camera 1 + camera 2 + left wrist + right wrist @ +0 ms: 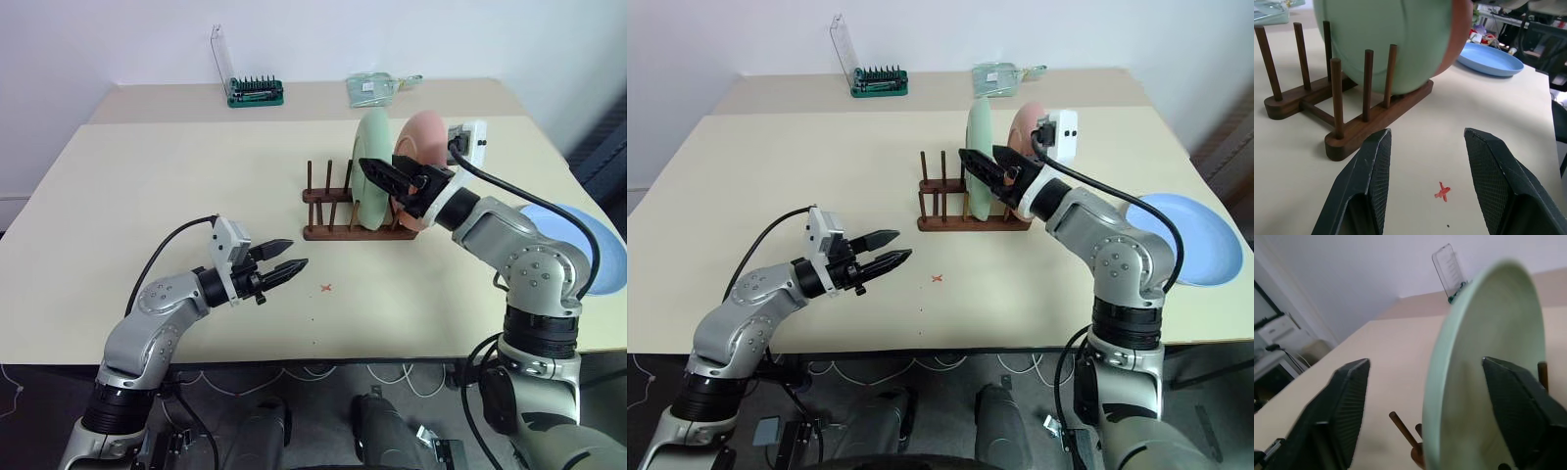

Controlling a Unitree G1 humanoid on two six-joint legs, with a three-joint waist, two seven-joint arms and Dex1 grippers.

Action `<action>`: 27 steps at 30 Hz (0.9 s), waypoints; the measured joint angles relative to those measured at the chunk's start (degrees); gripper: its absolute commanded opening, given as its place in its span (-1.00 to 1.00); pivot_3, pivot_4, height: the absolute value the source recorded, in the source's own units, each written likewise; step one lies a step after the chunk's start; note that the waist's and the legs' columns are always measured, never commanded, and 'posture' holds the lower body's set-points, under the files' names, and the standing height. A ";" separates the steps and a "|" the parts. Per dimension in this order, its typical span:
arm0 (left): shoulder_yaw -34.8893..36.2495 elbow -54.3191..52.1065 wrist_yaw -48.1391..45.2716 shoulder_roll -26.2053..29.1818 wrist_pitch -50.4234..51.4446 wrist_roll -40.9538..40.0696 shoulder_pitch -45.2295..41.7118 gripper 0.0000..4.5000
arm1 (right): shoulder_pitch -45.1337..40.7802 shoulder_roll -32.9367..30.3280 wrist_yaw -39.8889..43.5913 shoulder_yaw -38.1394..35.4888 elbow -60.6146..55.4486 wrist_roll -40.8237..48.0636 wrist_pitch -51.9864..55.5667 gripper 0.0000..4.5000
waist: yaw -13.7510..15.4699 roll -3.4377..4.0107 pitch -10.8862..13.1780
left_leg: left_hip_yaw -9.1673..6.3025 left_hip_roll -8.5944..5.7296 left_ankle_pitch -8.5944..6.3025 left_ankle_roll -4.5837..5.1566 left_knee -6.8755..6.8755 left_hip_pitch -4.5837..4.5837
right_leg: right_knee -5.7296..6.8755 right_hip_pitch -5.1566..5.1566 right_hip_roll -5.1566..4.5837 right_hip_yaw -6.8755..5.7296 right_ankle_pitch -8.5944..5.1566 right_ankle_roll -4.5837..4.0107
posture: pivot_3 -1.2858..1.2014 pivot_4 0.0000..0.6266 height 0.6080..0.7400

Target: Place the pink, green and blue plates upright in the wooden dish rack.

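Note:
The pale green plate (372,162) stands upright between the pegs of the wooden dish rack (328,232). The pink plate (428,135) stands upright just to the right of it. The blue plate (607,245) lies flat on the table at the far right edge. My right gripper (377,174) is open, reaching in from the right. In the right wrist view its fingers (1337,406) straddle the green plate's rim (1449,372). Near the table's front left my left gripper (286,264) hovers open and holds nothing, pointing toward the rack (1376,117).
A red cross mark (325,288) sits on the table in front of the rack. A green tool holder with a clear lid (253,90) and a clear packet (377,88) lie at the back. The rack's left slots (323,191) hold nothing.

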 measured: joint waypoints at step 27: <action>-4.06 1.45 -3.31 -2.44 -0.53 1.63 -3.08 0.09 | 39.31 -36.86 25.26 -13.89 4.18 -24.30 -16.77 0.97 | 1.06 0.11 0.00 | 0.69 0.19 -0.09 0.15 0.12 0.04 | -0.75 0.32 -0.01 0.15 0.05 -0.20 | 0.03 -0.52 1.00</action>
